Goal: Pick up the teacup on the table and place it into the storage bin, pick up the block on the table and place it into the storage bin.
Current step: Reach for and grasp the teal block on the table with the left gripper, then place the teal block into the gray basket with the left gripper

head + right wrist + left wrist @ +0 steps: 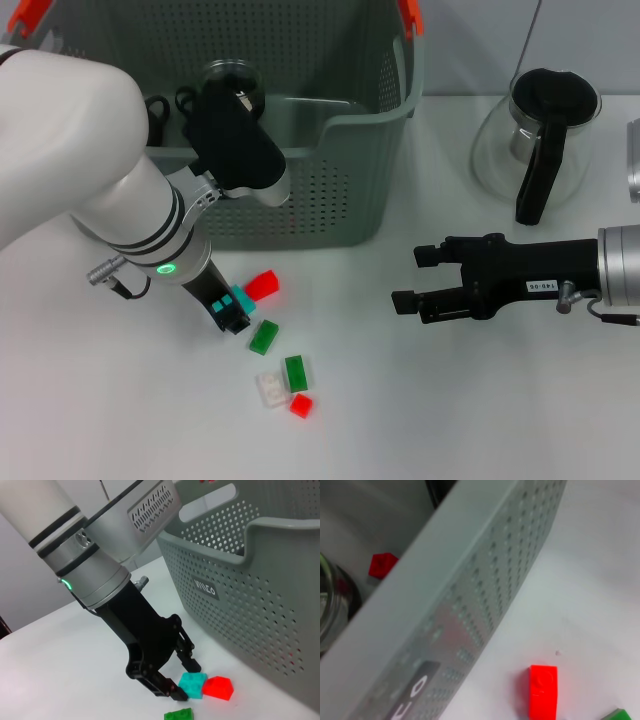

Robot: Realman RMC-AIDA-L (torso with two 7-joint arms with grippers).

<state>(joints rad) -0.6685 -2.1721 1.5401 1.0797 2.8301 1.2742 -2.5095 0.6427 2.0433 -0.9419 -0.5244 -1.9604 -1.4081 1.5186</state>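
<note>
Head view gives me a white table (pixel 120 420); my left gripper (pixel 232 310) is closing on the teal block (pixel 241 298) beside the storage bin (pixel 340 190), right gripper (pixel 412 278) spread wide.

L gripper (pixel 186 677) is down at the table (pixel 65 665), fingers closing on a teal block (pixel 193 684). Red block (pixel 218 688) touches the teal one, on the side toward the storage bin (pixel 260 585). Green block (pixel 179 714) lies just beside both, apart from the gripper. Bin wall perforated, w/ label facing the blocks.
</note>
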